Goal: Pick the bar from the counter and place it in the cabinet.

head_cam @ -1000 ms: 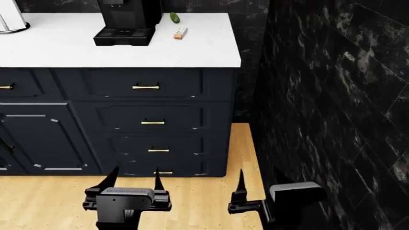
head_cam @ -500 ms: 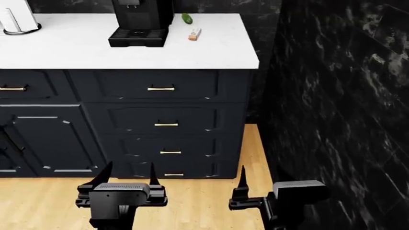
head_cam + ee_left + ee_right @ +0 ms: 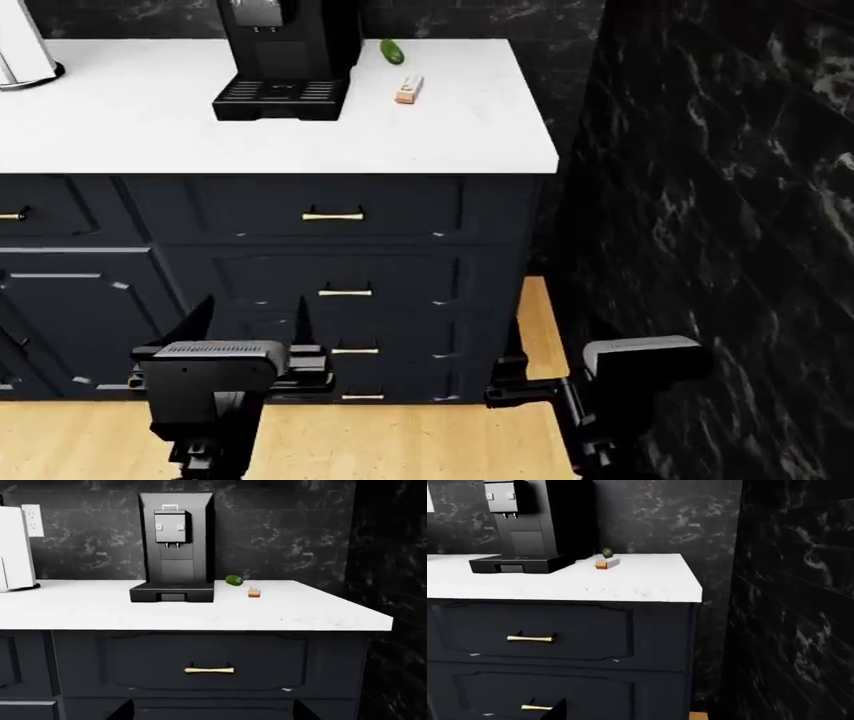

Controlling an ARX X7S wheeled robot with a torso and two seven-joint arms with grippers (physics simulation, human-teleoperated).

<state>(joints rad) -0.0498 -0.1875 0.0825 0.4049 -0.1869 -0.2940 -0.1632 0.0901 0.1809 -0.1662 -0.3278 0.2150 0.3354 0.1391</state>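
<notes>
Item one, the bar (image 3: 408,90): lying flat on the table (image 3: 441,140), upper centre of the head frame, just right of the coffee machine (image 3: 280,55) and just below the green cucumber (image 3: 391,51), apart from both. Its long axis runs nearly straight away from me toward the back wall, orange-brown end nearest me. Item two, my left end effector (image 3: 247,320): low in the frame before the navy drawer fronts (image 3: 334,215), fingers spread, holding nothing. Item three, my right end effector (image 3: 514,375): lower right of centre, also below the table edge; empty, though I cannot tell how wide it stands. Governing relation: the bar lies well above and ahead of both, far back on the slab, between the two arms in column and, by my judgement, marginally nearer the right. Either arm must first rise above the table edge. No cabinet opening is identifiable in these views.
</notes>
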